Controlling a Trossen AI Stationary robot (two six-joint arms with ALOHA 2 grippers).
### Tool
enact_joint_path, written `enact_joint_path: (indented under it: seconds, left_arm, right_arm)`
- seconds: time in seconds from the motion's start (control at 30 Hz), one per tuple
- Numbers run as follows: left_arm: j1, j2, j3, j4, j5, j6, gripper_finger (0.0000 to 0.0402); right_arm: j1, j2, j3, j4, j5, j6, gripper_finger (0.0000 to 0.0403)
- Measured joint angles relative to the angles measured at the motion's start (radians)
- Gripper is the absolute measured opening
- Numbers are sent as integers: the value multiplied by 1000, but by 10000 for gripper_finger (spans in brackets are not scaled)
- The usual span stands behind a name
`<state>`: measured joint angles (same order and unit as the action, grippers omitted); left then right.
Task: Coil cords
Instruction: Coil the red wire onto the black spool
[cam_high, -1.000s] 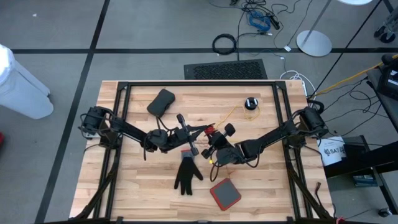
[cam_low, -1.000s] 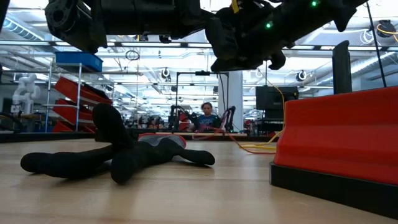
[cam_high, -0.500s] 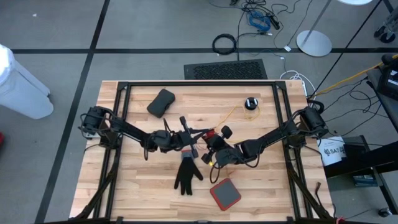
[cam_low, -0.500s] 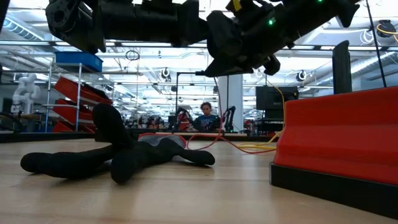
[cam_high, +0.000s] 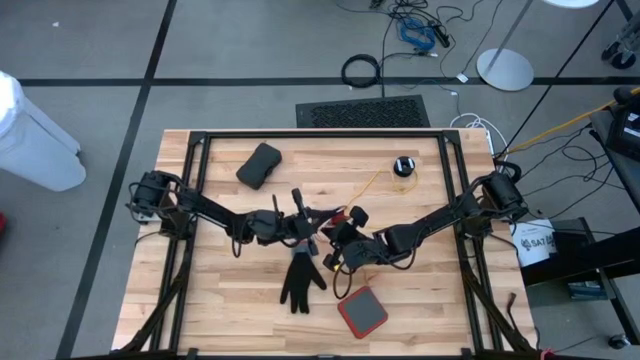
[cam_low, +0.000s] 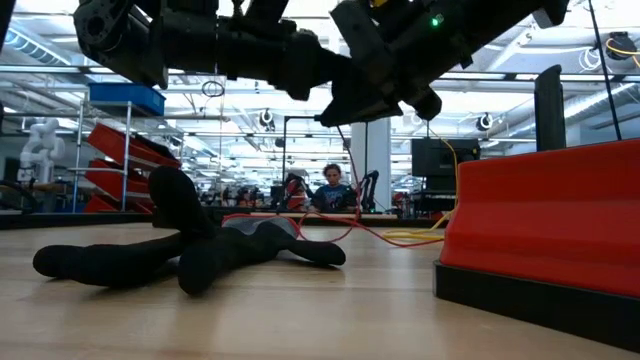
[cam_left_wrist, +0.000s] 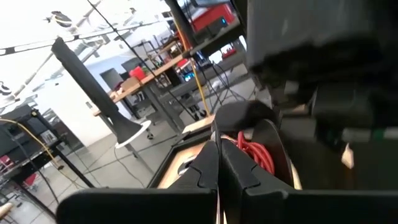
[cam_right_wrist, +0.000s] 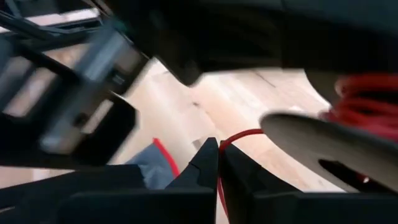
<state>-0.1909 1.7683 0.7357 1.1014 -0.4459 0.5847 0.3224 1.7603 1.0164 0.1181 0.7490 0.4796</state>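
Note:
A red cord is partly wound on a small black spool, held up over the table's middle. It hangs slack from there to the tabletop. A yellow cord runs from a black round puck at the far right toward the grippers. My left gripper comes in level from the left, shut, with its tips at the spool. My right gripper reaches in from the right, slanting down, and is shut on the red cord just beside the spool. My left gripper has its shut fingertips at the spool's rim, coming level from the table's left. The fingers hide the contact itself. The spool is lifted clear of the table. My right gripper pinches a single strand of the red cord between its fingertips, slanting down from the table's right. The strand curves up from the fingers to the spool, and the rest hangs slack below.
A black glove lies just nearer than the grippers. A red-topped square box sits near the front edge and a black pouch at the far left. A black frame rail borders the table.
My left gripper has rolled about its own axis while staying over the table's middle. My right gripper has swung toward the left gripper and tipped further down. A strand of red cord now hangs slack from the grippers to the table, where none hung before.

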Motion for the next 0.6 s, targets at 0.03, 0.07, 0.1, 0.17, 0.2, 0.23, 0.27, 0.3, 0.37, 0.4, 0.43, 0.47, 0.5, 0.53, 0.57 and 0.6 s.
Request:
enact_joint_path:
  seconds: [0.03, 0.07, 0.1, 0.17, 0.2, 0.23, 0.27, 0.3, 0.37, 0.4, 0.43, 0.47, 0.5, 0.53, 0.57, 0.6]
  left_arm:
    - [0, 0, 0, -10, -2, 3, 0]
    - [0, 0, 0, -19, -5, 6, 0]
    - [0, 0, 0, -27, -7, 11, 0]
    - [-1, 0, 0, -41, -8, 40, 0]
    - [-2, 0, 0, -49, -14, 52, 0]
    - [-5, 0, 0, -61, -17, 60, 0]
    - [-8, 1, 0, -74, -18, 68, 0]
    - [-8, 2, -1, -84, -21, 77, 0]
    - [-8, 2, -1, -87, -22, 81, 0]
    - [-8, 1, -1, -92, -22, 82, 0]
    - [-8, 1, -1, -97, -22, 83, 0]
    - [-9, 1, -1, -103, -22, 84, 0]
    - [-10, 1, -1, -105, -21, 84, 0]
    - [-11, 1, -1, -105, -22, 86, 0]
    - [-12, 1, -1, -104, -25, 87, 0]
    - [-12, 1, -1, -104, -26, 90, 0]
  right_arm:
    - [2, 0, 3, -1, -6, 4, 0]
    - [2, 0, 7, -2, -12, 7, 0]
    - [3, 0, 8, -1, -24, 7, 0]
    - [4, 0, 10, -5, -27, 11, 0]
    - [7, 0, 10, -8, -27, 15, 0]
    - [10, -3, 10, -12, -25, 20, 0]
    - [11, -6, 12, -16, -26, 30, 0]
    - [12, -10, 13, -18, -25, 35, 0]
    - [16, -17, 13, -36, -15, 37, 0]
    - [19, -18, 13, -32, -15, 42, 0]
    - [21, -24, 13, -37, -11, 43, 0]
    - [24, -32, 12, -47, -10, 44, 0]
    - [27, -36, 13, -45, -6, 45, 0]
    - [27, -45, 13, -52, -1, 50, 0]
    - [30, -53, 13, -74, 3, 58, 0]
    - [33, -59, 13, -92, 9, 68, 0]
